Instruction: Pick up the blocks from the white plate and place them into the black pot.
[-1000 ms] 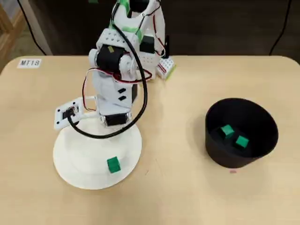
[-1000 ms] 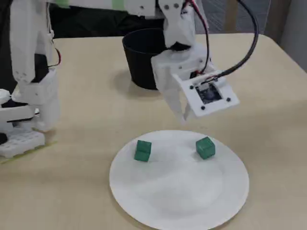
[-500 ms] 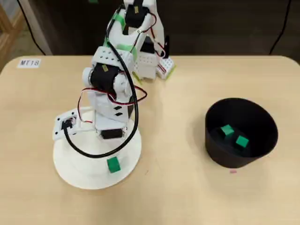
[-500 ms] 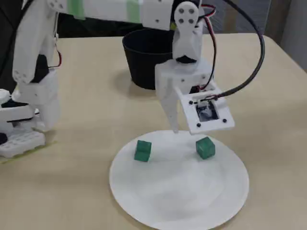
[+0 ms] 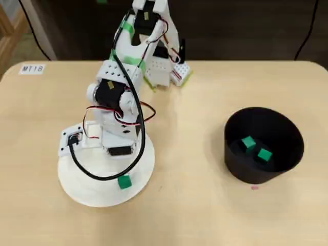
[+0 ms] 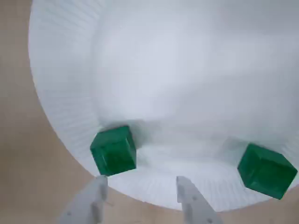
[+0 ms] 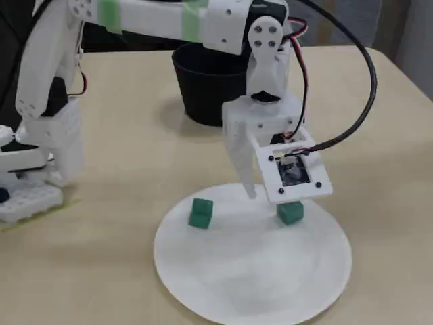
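Observation:
The white plate (image 7: 250, 284) lies near the front of the table, and two green blocks (image 7: 201, 212) (image 7: 291, 212) rest on its far part. In the wrist view the same blocks (image 6: 113, 150) (image 6: 266, 170) sit near the plate's rim (image 6: 60, 112). My gripper (image 6: 142, 189) hangs open just above that rim, its left fingertip right below the left block, nothing between the fingers. From the side my gripper (image 7: 260, 193) hovers between the two blocks. The black pot (image 5: 264, 146) stands off to the right in the overhead view, with two green blocks (image 5: 248, 143) (image 5: 264, 154) inside.
The arm's white base (image 7: 37, 169) stands at the table's left in the fixed view. A black cable (image 7: 362, 88) loops from the wrist camera. The overhead view shows one plate block (image 5: 124, 181); the arm covers the other. A small label (image 5: 32, 68) sits far left.
The arm has reached further out and lowered the open gripper over the plate's far edge, down between the two blocks. The blocks, plate and pot have not moved.

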`<state>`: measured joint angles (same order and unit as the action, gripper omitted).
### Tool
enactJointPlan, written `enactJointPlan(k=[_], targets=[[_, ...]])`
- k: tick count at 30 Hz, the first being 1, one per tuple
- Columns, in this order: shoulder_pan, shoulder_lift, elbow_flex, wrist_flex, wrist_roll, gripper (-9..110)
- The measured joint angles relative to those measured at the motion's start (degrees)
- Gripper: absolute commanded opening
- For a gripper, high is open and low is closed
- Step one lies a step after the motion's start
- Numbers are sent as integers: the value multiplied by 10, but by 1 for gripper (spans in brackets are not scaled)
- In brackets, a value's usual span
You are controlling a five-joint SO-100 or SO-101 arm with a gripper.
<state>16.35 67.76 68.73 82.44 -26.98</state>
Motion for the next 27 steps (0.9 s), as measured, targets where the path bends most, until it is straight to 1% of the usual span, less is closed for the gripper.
enactJointPlan(k=[3,27], targets=[[0,-5,0,-11,0,26],[-6,-59,0,-84,42,30]])
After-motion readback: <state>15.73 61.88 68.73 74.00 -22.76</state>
